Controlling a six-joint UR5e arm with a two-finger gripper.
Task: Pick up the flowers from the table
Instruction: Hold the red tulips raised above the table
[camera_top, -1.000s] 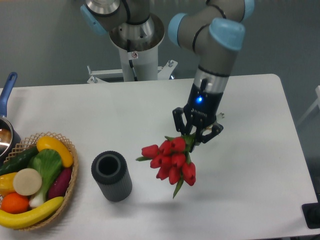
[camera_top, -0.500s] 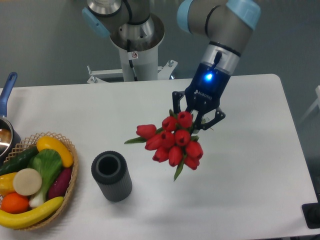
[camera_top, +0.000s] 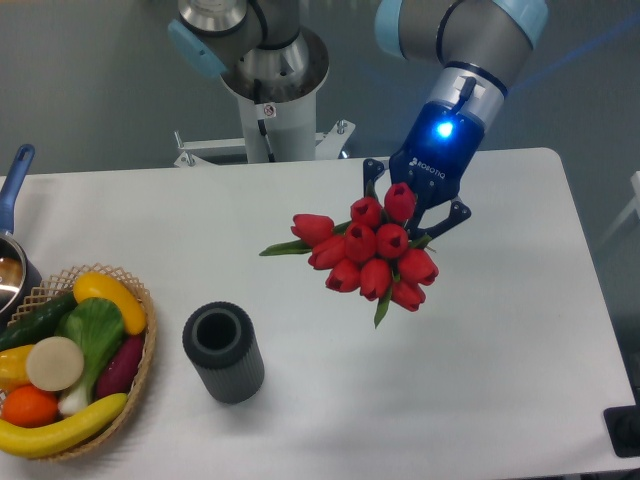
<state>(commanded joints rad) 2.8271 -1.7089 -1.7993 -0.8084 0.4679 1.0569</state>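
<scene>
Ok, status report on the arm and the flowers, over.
End effector shut on the flowers. Flowers lifted clear of the table, blooms facing the camera. Dark cylinder and basket stand off to the side, nothing in the way.

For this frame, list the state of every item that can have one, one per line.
Bunch of red tulips with green leaves: held by the end effector, lifted off the white table.
End effector: shut on the tulips.
Dark grey cylindrical vase: upright, empty.
Wicker basket: full of fruit and vegetables.
Pot with blue handle: mostly out of frame.
</scene>
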